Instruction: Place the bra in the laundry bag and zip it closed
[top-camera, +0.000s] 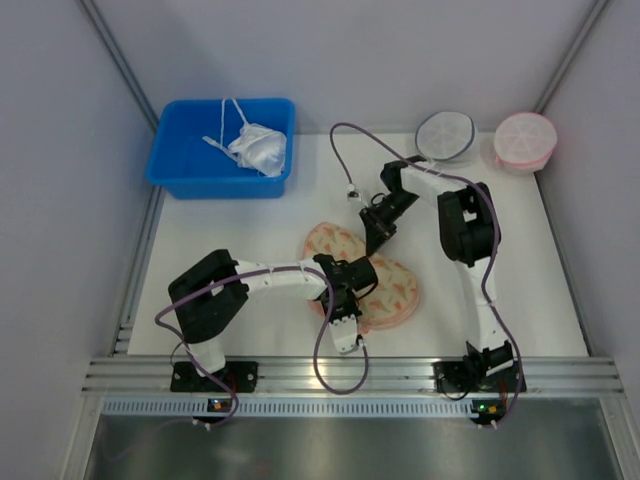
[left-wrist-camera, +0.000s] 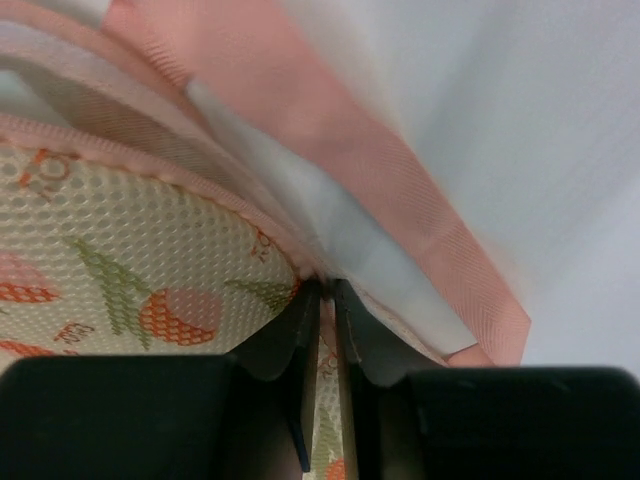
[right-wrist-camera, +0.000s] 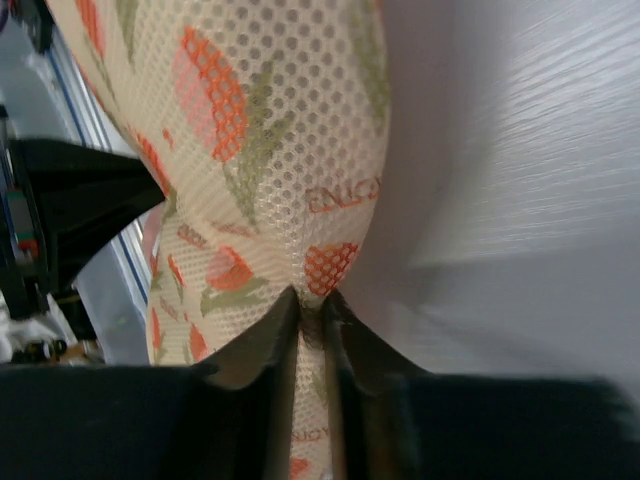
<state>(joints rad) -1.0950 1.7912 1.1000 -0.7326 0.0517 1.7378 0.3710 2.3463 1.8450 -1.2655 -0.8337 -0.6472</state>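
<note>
Peach-pink, floral-printed figure-eight mesh laundry bag lies mid-table, its long axis running 10 to 4 o'clock. Left gripper is nearly closed, pinching the pink zipper rim at 7 o'clock. Right gripper nips the bag's waist at 12, likely bracing it for zipping. Pale cream padded bra is unseen, presumably inside.

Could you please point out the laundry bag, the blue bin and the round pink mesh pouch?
laundry bag (top-camera: 398, 290): top view, right lobe's printed cover.
blue bin (top-camera: 188, 152): top view, bare floor, left side.
round pink mesh pouch (top-camera: 525, 138): top view, middle of its top.
</note>
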